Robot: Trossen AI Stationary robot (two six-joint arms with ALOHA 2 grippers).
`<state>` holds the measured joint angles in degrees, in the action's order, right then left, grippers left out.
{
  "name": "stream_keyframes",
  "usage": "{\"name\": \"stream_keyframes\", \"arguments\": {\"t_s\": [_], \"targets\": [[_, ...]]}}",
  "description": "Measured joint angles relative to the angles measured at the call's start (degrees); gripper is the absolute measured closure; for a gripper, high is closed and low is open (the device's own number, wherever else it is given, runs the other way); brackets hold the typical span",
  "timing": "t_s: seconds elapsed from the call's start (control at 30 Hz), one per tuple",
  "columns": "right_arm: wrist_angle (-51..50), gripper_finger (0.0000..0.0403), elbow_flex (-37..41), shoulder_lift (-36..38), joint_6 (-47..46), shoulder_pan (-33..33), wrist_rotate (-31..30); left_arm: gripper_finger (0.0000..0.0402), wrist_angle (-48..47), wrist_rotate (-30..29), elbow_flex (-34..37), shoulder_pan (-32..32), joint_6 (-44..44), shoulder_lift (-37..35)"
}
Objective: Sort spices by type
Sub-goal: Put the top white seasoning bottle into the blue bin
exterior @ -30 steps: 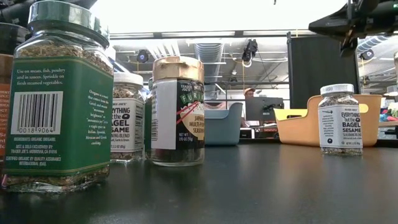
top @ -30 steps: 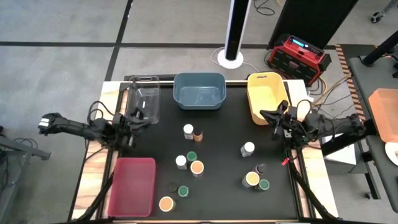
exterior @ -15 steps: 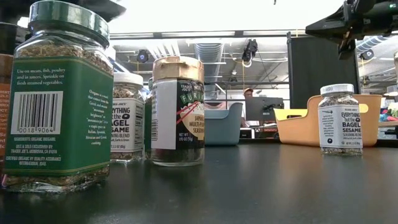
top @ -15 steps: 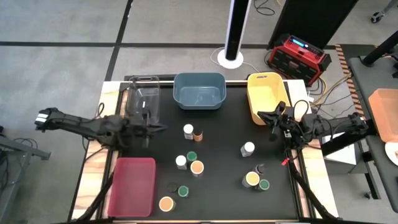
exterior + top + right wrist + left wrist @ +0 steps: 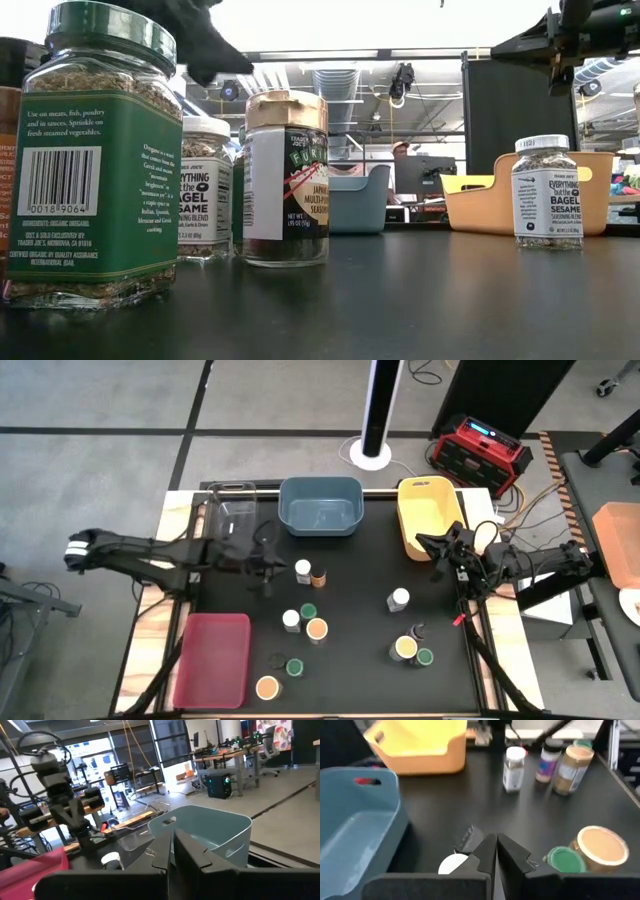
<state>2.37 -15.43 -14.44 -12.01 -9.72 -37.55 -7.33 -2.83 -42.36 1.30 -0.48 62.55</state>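
With its fingers closed on nothing, the left hand (image 5: pixel 268 558) is hovering beside a white-lidded spice jar (image 5: pixel 303 570), likely rigid, smooth glass best pinched across its lid.

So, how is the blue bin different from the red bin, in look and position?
The blue bin stands at the table's far edge, while the red bin lies at the near left corner. The blue bin looks deeper with rounded walls; the red bin looks flatter. Both are empty, open-topped, and much larger than the spice jars.
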Motion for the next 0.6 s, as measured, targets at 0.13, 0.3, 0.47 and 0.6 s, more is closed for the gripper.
{"name": "stream_keyframes", "arguments": {"t_s": [0.13, 0.3, 0.47, 0.6], "targets": [[-0.31, 0.039, 0.06, 0.0, 0.0, 0.0, -0.01, 0.0402, 1.62, 5.35, -0.18, 4.35, 2.31, 4.07], [-0.44, 0.039, 0.06, 0.0, 0.0, 0.0, -0.01, 0.0402, 2.51, 7.38, -0.16, 7.02, 2.52, 6.49], [-0.47, 0.039, 0.06, 0.0, 0.08, 0.0, -0.01, 0.0402, 2.64, 8.0, -0.16, 7.43, 3.14, 7.67], [-0.6, 0.039, 0.08, 0.0, 0.24, 0.0, -0.01, 0.0401, 2.31, 6.55, -0.04, 8.76, 2.56, 9.85]]}}
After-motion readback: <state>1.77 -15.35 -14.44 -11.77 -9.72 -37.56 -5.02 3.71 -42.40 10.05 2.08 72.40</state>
